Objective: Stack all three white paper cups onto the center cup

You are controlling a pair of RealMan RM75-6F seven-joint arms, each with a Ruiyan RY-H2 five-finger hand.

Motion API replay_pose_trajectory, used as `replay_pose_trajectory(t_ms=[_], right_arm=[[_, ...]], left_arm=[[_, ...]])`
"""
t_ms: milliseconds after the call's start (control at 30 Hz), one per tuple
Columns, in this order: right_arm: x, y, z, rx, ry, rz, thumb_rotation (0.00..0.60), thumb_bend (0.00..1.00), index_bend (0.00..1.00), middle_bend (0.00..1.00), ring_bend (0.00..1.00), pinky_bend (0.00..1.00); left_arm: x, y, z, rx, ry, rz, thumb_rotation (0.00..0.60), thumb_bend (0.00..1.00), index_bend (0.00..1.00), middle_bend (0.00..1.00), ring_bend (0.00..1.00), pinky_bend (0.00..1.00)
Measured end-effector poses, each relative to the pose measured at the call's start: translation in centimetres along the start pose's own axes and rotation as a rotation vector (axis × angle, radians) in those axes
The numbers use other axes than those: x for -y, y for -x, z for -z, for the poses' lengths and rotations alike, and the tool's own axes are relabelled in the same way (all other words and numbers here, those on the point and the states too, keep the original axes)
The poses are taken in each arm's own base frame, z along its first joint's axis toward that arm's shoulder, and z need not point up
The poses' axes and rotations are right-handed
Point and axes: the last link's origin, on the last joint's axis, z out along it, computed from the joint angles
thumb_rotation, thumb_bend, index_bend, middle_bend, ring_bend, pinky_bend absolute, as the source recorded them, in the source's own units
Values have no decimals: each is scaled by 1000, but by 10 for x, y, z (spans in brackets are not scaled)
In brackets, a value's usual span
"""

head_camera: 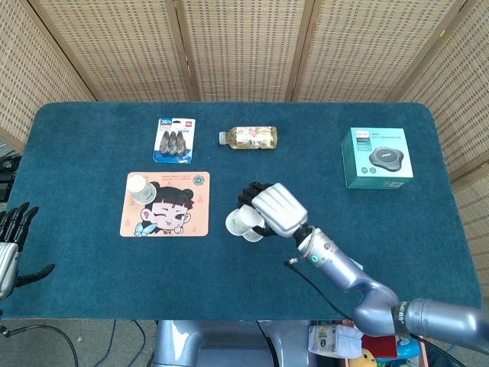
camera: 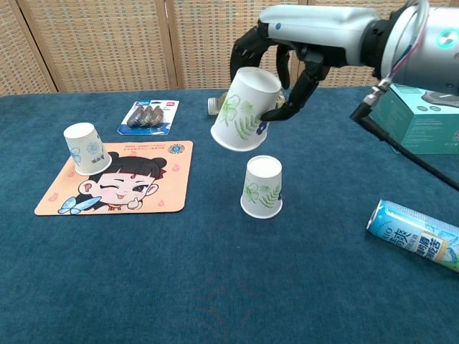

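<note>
head view looks steeply down from high over the whole table [head_camera: 69,283]; chest view sits low and near, facing across it; both share the centre cup [camera: 262,187].
</note>
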Motion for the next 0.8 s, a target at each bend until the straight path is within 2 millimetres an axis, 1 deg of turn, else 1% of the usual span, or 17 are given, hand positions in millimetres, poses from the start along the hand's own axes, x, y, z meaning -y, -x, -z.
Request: replay_pose_trajectory(t_ms=[100, 200, 467, 800], right_arm=[[8, 7, -7, 5, -13, 62, 600, 500, 471, 456, 316, 544], [11, 16, -11, 19, -8, 111, 600, 501, 471, 455, 316, 544], [0, 30, -12, 70, 48, 139, 600, 501, 471, 453, 315, 544], [-9, 36, -9, 105, 82, 165, 600, 501, 471, 448, 315, 544]], left_arm=[[1, -1, 0, 1, 0, 5, 600, 113, 0, 0, 0, 0], [2, -2, 1, -2, 0, 10, 600, 112, 0, 0, 0, 0], [1, -1, 0, 6, 7, 11, 600, 113, 0, 0, 0, 0], [1, -1, 0, 9, 6, 12, 600, 114, 0, 0, 0, 0]])
